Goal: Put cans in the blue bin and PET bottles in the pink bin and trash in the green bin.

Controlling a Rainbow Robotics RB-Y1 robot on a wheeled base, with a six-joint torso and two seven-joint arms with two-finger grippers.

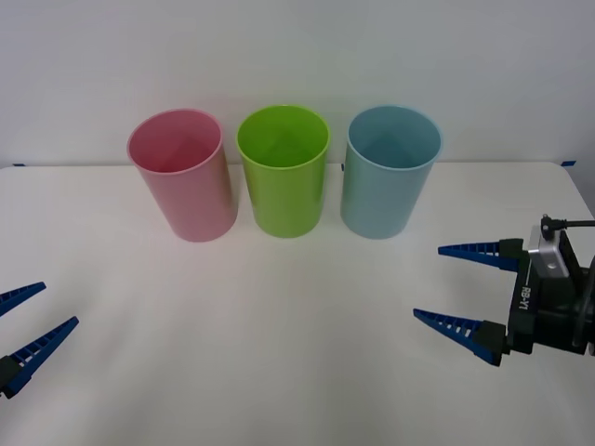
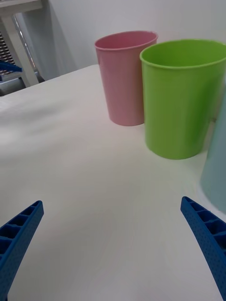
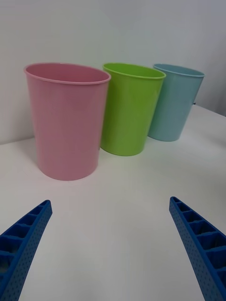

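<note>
- Pink bin (image 1: 183, 177): upright near the far edge of the worktop (image 1: 279, 353), toward its left end, mouth open; placed to receive PET bottles.
- Green bin (image 1: 284, 170): upright, middle of the row, just beside the pink bin without clearly touching it; meant for trash.
- Blue bin (image 1: 390, 171): upright, right end of the row, a small gap from the green bin; meant for cans. The three stand in line, which, I judge, keeps every mouth reachable from above.
- Left gripper (image 1: 26, 325): at the near left corner, fingers apart, holding nothing, pointed toward the bins.
- Right gripper (image 1: 456, 286): by the right edge, fingers apart, empty, aimed inward over bare worktop.
- Trash, cans, bottles: none visible on the worktop; bin contents cannot be made out.
</note>
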